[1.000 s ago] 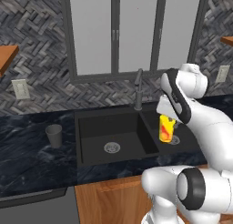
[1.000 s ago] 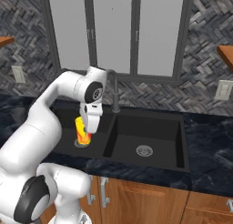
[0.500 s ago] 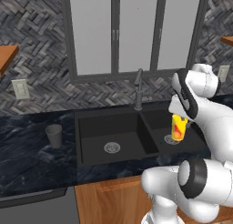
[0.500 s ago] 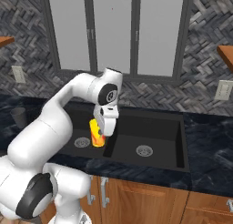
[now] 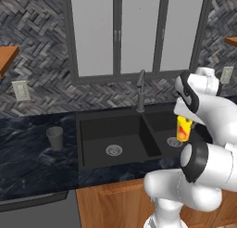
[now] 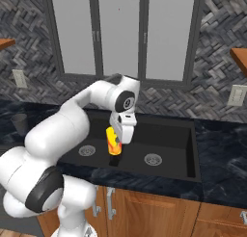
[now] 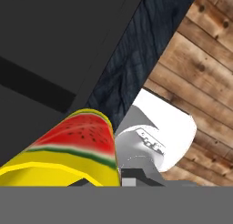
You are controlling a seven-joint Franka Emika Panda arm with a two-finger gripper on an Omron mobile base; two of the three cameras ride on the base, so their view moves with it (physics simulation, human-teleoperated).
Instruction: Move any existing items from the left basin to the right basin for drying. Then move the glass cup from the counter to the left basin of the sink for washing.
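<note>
My gripper [image 5: 183, 121] is shut on the existing item [image 5: 183, 130], a yellow cup with a red watermelon print, and holds it in the air over the right basin [image 5: 162, 123] just past the divider. From the other side, the gripper [image 6: 120, 133] and the item [image 6: 114, 143] hang between the two drains. The hand view has the item [image 7: 73, 150] close up above the sink's front edge. The left basin [image 5: 115, 129] holds nothing but its drain. The glass cup [image 5: 55, 138] stands upright on the counter [image 5: 28, 162] left of the sink.
A slim dark faucet [image 5: 140, 91] rises behind the divider, close to the arm. Windows and a herringbone wall back the counter. Wooden cabinet fronts [image 6: 159, 207] run below the counter edge. The glass cup [image 6: 19, 123] sits far left, apart from the arm.
The arm has swung right with the yellow cup, from beside the divider to over the right basin. The glass cup has not moved.
</note>
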